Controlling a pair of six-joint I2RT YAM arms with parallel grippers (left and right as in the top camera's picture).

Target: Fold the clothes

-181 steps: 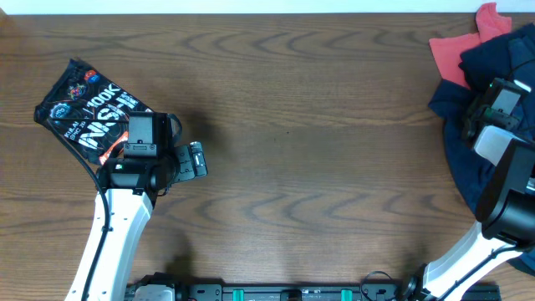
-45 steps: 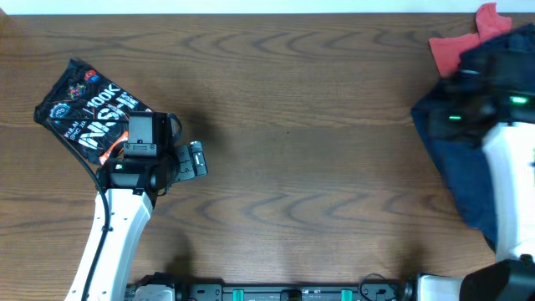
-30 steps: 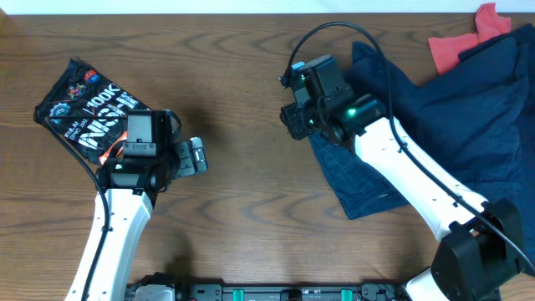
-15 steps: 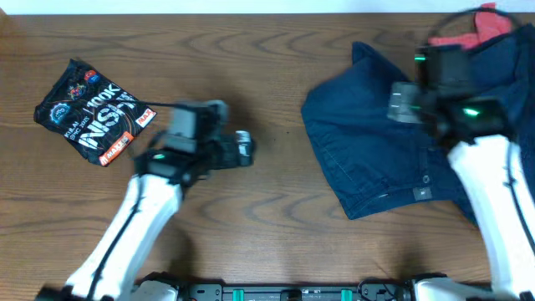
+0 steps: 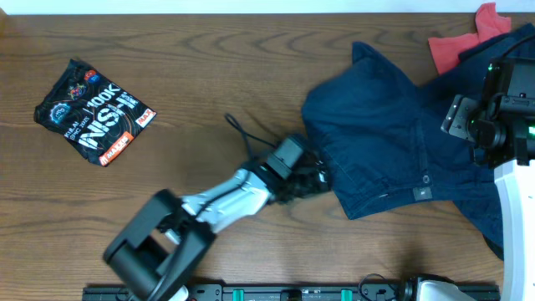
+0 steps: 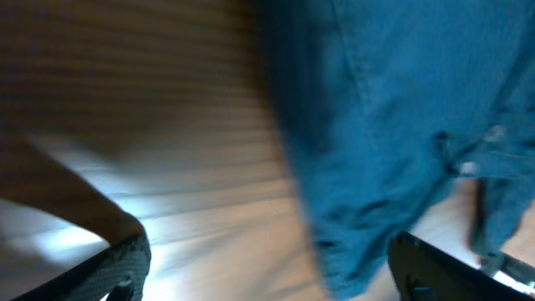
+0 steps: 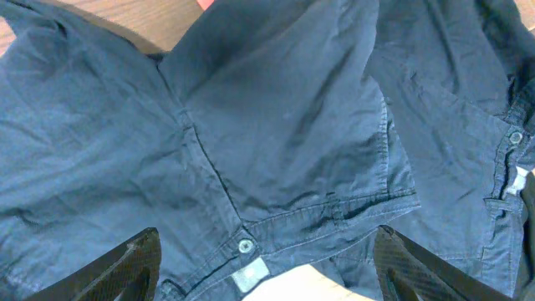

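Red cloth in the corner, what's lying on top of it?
Dark navy clothes lie over the red cloth, so only two red bits peek out. The rest of it is hidden under the navy fabric.

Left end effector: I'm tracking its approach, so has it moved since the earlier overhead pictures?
Yes. The left end effector has swung right, away from the snack bag it sat beside, and is now at the left edge of the clothes.
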